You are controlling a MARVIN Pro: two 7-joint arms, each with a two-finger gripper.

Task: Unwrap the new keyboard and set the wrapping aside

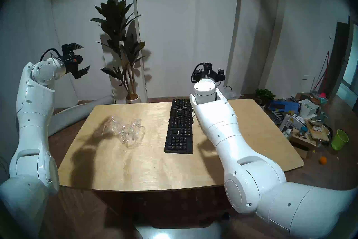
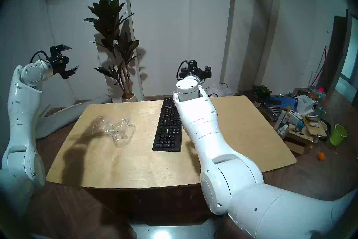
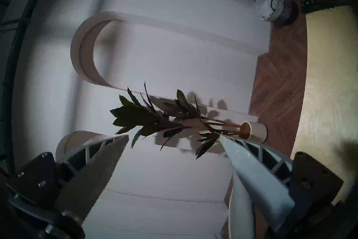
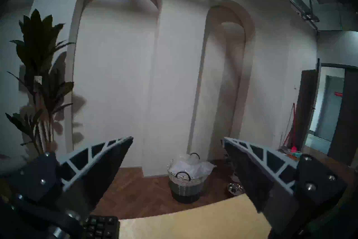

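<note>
Pale arched walls back my wooden table (image 1: 147,170). Bare, the keyboard (image 1: 180,128) runs from its far edge toward the middle; crumpled wrapping (image 1: 126,130) lies apart, nearer the left edge. My left gripper (image 1: 82,57) and right gripper (image 4: 177,142) hang raised, jaws spread, empty.

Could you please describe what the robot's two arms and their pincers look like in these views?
Both arms are glossy white, built of rounded segments with disc-shaped joint caps and small dark screw dots. Each ends in a black wrist unit with looping black cables. The left pincer shows a small orange mark on its body. The right pincer has two pointed triangular fingers, black-faced with a pale grey lattice truss behind.
</note>
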